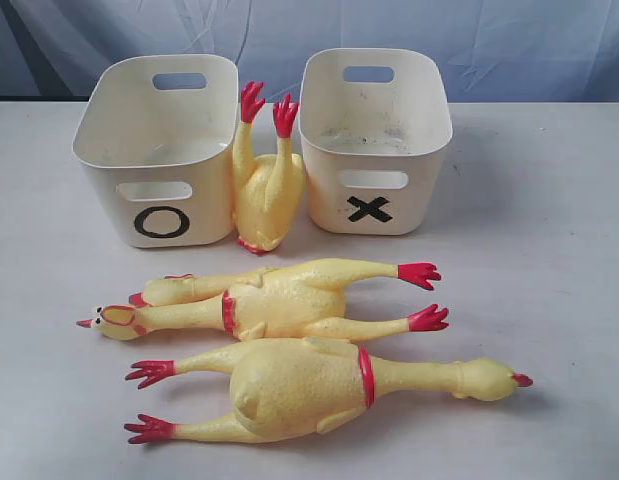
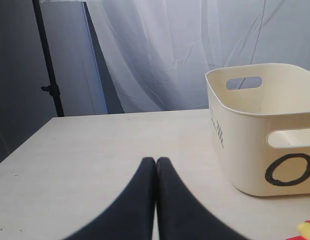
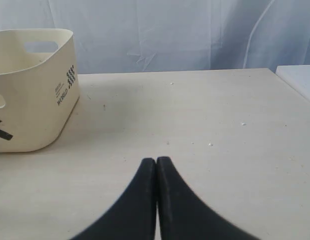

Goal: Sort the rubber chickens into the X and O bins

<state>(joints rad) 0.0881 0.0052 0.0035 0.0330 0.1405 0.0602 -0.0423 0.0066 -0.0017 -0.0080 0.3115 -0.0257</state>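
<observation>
Between O bin (image 1: 207,215) and X bin (image 1: 327,195): small chicken (image 1: 264,195) upended.

A pale counter (image 1: 559,330) is spread across the whole scene, and a few small specks (image 3: 210,144) are scattered on its surface. Along its far edge a creased, bluish-white cloth backdrop (image 1: 469,40) is hung. A thin black stand (image 2: 48,75) is seen upright beyond the counter, beside that cloth.
</observation>
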